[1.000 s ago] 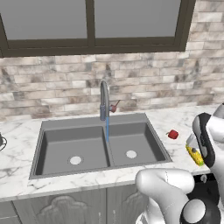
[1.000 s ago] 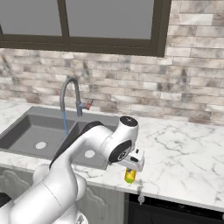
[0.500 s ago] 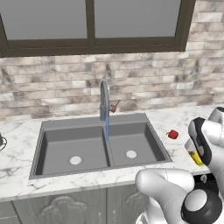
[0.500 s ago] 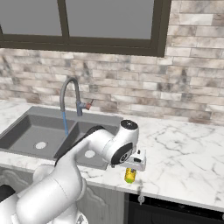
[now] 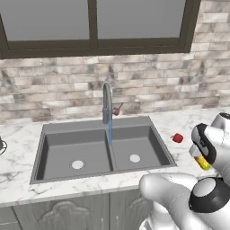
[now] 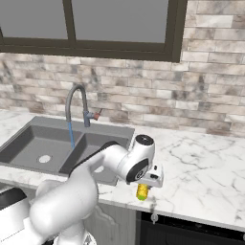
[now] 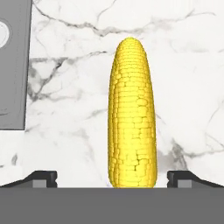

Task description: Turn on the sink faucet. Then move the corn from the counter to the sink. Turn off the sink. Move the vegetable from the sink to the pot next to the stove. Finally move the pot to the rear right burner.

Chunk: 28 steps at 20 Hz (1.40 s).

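The corn [image 7: 131, 113], a yellow cob, lies on the white marble counter [image 6: 201, 167] right of the sink [image 5: 54, 134]. My gripper [image 7: 113, 179] hangs open just above it, one dark fingertip [image 7: 41, 178] on each side, neither touching the cob. From the right base view the gripper [image 6: 143, 187] covers all but the corn's [image 6: 142, 193] lower end near the counter's front edge. The arm hides part of the corn [image 5: 201, 161] in the left base view. A thin blue stream of water falls from the sink faucet [image 5: 107, 103] into the sink. The pot and the stove are out of view.
A small red object [image 5: 178, 138] rests on the counter between the sink and the corn. The sink's grey rim [image 7: 13, 65] lies close to the cob's left in the hand view. A brick wall and a window stand behind the faucet [image 6: 76, 103].
My hand has come down slightly toward the corn. The jaws stay open, the corn has not moved, and the water keeps running.
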{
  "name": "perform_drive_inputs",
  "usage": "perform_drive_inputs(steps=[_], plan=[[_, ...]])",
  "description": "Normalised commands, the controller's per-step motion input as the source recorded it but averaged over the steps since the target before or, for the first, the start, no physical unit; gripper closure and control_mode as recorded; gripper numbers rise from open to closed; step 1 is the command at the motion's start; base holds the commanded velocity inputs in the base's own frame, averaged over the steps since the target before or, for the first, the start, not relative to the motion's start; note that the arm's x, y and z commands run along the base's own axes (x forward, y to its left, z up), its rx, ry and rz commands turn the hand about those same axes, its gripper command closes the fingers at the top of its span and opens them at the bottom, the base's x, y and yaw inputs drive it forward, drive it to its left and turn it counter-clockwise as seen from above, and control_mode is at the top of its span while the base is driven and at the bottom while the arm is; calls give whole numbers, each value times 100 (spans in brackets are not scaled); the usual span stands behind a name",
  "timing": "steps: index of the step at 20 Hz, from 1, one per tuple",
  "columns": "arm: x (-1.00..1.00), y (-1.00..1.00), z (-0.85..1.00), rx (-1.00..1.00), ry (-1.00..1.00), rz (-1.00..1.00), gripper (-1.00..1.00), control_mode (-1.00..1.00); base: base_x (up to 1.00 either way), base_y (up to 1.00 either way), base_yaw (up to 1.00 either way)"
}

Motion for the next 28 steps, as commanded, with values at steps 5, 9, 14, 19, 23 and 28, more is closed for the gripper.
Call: perform_drive_inputs(steps=[5, 9, 14, 19, 23, 28], plan=[[24, -8, -22, 0, 0, 0, -100, -100, 0, 0, 0], [11, 0, -18, 0, 0, 0, -100, -100, 0, 0, 0], [8, 0, -27, 0, 0, 0, -100, -100, 0, 0, 0], [8, 0, -28, 0, 1, 0, -100, -100, 0, 0, 0], [1, 0, -28, 0, 5, 0, 100, -100, 0, 0, 0], [-2, 44, 0, -1, 1, 0, 100, -100, 0, 0, 0]])
